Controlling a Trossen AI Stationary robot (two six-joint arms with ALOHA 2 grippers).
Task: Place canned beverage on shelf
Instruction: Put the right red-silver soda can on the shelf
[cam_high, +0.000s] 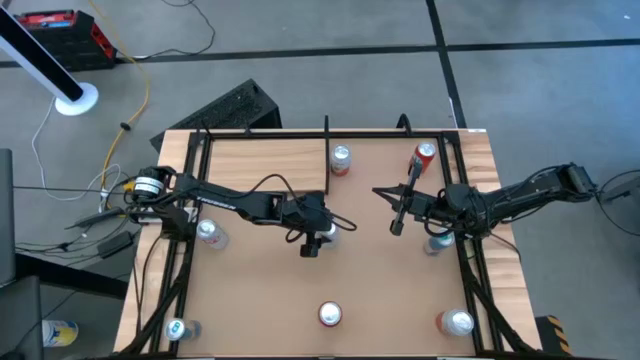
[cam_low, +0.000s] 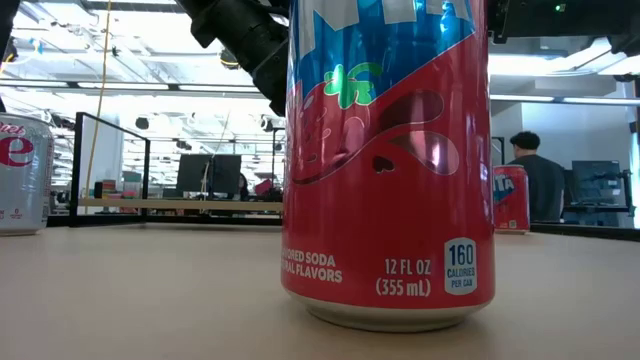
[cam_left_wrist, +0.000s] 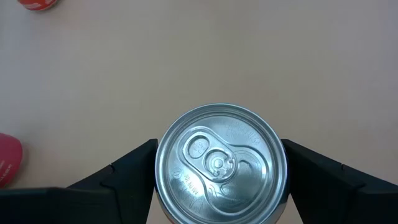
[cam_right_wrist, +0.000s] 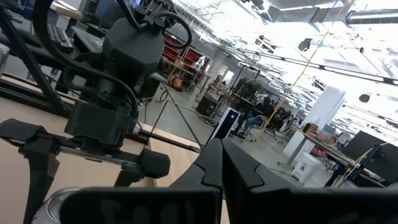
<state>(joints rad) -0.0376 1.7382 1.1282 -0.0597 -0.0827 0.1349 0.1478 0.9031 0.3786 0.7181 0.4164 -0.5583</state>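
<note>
Jaws of left gripper (cam_left_wrist: 219, 171) closed on both sides of upright can (cam_left_wrist: 220, 163); right gripper (cam_right_wrist: 217, 163) jaws clenched, empty.

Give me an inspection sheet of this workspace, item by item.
Surface: brown tabletop framed by black rods.
Job's things: can upright between the left gripper's fingers; shelf not made out.
Clutter: several other cans, one near the far edge, one near the front.
Grippers: left gripper straddling the can at mid-table, jaws closed on it; right gripper shut, empty, raised.
Cables: leads on the floor at left.
Surroundings: open workshop, a person behind.
</note>
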